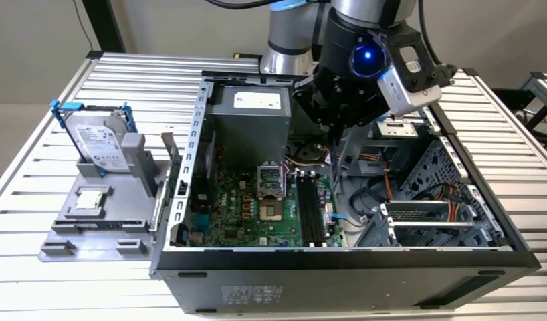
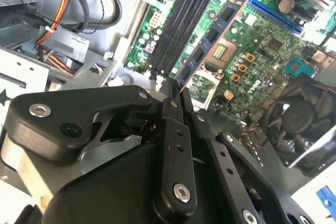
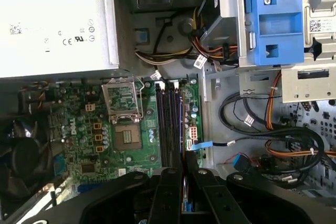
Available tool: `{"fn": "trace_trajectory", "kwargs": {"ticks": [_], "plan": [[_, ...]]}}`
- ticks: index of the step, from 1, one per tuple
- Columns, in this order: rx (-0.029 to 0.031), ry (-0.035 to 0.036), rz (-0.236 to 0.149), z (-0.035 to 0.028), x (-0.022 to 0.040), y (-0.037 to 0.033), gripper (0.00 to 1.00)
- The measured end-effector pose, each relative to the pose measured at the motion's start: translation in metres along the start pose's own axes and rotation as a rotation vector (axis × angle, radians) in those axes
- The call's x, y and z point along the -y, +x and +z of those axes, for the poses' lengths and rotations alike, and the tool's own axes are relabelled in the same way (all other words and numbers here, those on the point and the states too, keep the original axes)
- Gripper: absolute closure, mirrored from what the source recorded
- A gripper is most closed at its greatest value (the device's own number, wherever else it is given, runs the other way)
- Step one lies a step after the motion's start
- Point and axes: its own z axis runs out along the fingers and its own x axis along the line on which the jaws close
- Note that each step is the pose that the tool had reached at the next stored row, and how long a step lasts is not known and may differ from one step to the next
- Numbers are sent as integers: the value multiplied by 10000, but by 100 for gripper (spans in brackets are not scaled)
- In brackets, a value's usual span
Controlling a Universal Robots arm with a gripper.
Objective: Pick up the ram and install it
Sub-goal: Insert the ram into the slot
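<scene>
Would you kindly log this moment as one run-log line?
gripper: shut on ram | ram: held above memory slots, unseated | site: inside computer case

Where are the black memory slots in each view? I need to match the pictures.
Exterior view: memory slots at the exterior view's right of the CPU socket.
First wrist view: slots beside the socket, ahead of the gripper.
Second wrist view: slots alongside the held ram.
Shared landmark: CPU socket.

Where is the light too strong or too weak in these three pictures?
In the exterior view the table slats glare white; in the second wrist view the motherboard beyond the ram washes out at one corner; in the first wrist view the fan lies in shadow.
</scene>
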Motion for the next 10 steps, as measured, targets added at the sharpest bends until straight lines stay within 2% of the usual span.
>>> {"fn": "trace_trajectory", "kwargs": {"ticks": [7,10], "plan": [[-9,-15,-463,128,0,-29,100],[-13,-16,-469,140,-1,-37,100]]}}
